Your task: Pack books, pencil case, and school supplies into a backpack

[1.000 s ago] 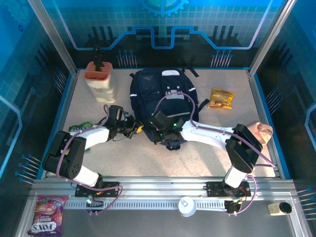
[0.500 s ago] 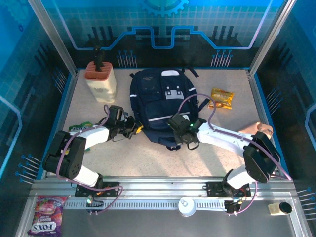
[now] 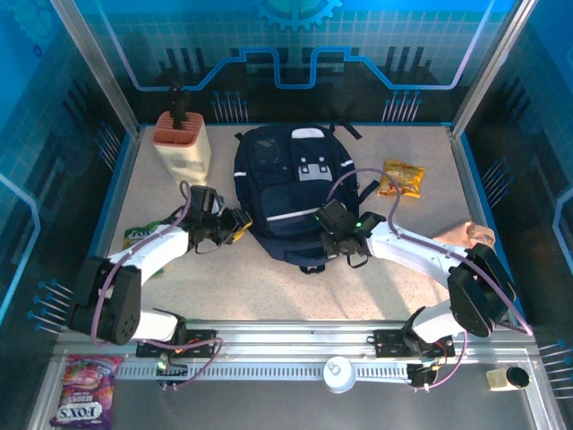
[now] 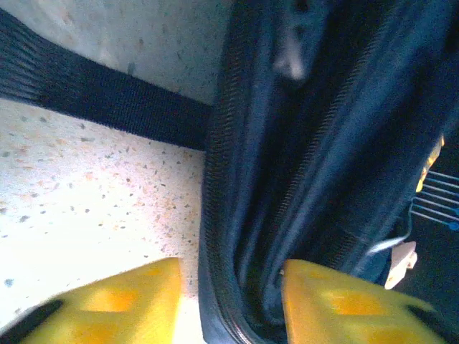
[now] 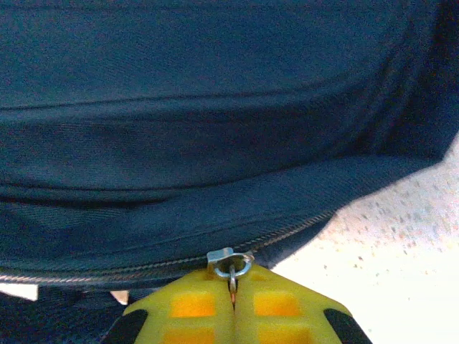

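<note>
Your right end effector (image 5: pixel 232 288) is clamping the zipper pull (image 5: pixel 231 261); your left end effector (image 4: pixel 229 294) is gaping, holding nothing: you are risking dragging the unanchored backpack (image 5: pixel 215 107).

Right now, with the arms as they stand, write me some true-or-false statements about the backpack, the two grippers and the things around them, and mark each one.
1. The right gripper is shut on the zipper pull of the backpack. True.
2. The left gripper is clamped shut. False: its fingers stand apart at the backpack's zipped edge.
3. The yellow-orange snack packet lies on top of the backpack. False: it lies on the table, to the right of the backpack and apart from it.
4. The beige holder stands upright to the left of the backpack. True.
</note>
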Available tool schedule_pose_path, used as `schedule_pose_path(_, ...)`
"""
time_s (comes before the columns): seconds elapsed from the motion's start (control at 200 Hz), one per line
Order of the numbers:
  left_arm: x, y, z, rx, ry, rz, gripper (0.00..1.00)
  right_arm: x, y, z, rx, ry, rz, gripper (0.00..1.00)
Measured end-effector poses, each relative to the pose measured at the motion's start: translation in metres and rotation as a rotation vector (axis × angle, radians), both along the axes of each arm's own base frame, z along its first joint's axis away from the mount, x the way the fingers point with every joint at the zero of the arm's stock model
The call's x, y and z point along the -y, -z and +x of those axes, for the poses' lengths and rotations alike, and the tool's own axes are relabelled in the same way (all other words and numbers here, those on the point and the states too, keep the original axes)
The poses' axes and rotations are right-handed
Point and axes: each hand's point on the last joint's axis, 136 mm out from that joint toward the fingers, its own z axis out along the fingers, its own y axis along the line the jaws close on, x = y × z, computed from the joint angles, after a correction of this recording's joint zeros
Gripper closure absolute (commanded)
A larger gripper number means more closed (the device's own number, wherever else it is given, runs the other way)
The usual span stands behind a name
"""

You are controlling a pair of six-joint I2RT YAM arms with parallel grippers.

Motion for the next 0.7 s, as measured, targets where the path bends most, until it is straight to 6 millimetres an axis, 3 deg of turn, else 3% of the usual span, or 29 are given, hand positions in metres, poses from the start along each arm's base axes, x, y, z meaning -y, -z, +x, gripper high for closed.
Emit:
schedule_pose_path(0.15, 0.002, -0.046, -0.002, 0.163, 0.120, 0.113, 0.34, -0.024, -0.011, -0.003, 0.008, -0.121, 0.095, 0.99)
schedule_pose_path(0.3, 0.029, -0.074, -0.014, 0.330, 0.320, 0.206, 0.31, -0.049, -0.021, -0.010, 0.001, -0.231, 0.193, 0.99)
schedule_pose_path(0.495, 0.060, -0.067, -0.035, 0.455, 0.607, 0.317, 0.30, -0.068, -0.030, -0.016, 0.007, -0.322, 0.270, 1.00)
schedule_pose_path(0.7, 0.072, -0.053, -0.046, 0.556, 0.853, 0.413, 0.29, -0.074, -0.039, -0.017, 0.027, -0.351, 0.318, 1.00)
